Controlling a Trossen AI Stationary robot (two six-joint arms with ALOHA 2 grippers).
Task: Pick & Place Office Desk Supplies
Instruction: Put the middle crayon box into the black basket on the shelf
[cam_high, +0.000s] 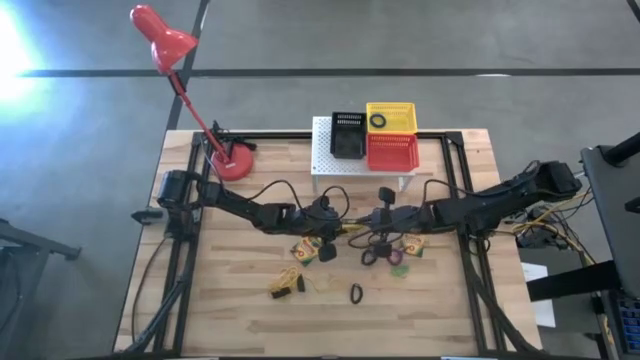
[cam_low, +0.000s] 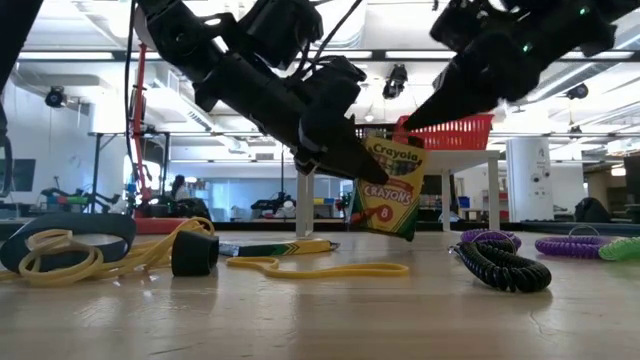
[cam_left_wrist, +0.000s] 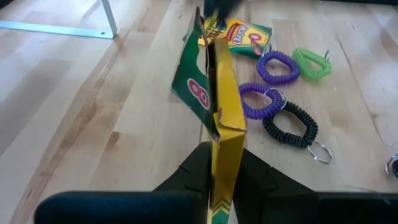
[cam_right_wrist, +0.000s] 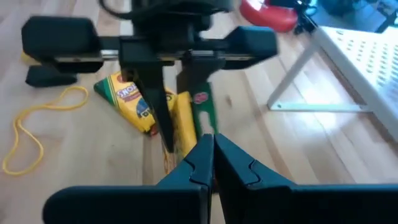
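My left gripper is shut on a yellow-and-green crayon box near the table's middle. My right gripper faces it from the right, shut just off the box's upper end. A second crayon box and a third lie flat on the table. Two purple rings, a green ring and a black coil ring lie close together. The yellow rubber-band tangle with its black piece lies nearer the front. My left gripper pinches the crayon box by its lower end between both fingers, which slant down from the table's left. The box is lifted clear of the table and tilted, with a green flap standing open. My right gripper slants down from the table's right. Its fingertips are shut on nothing, just off the box's upper end.
A white perforated stand at the far edge carries a black basket, a yellow basket and a red basket. The red desk lamp stands far left. Another black ring lies near the front, and loose yellow bands lie beside it.
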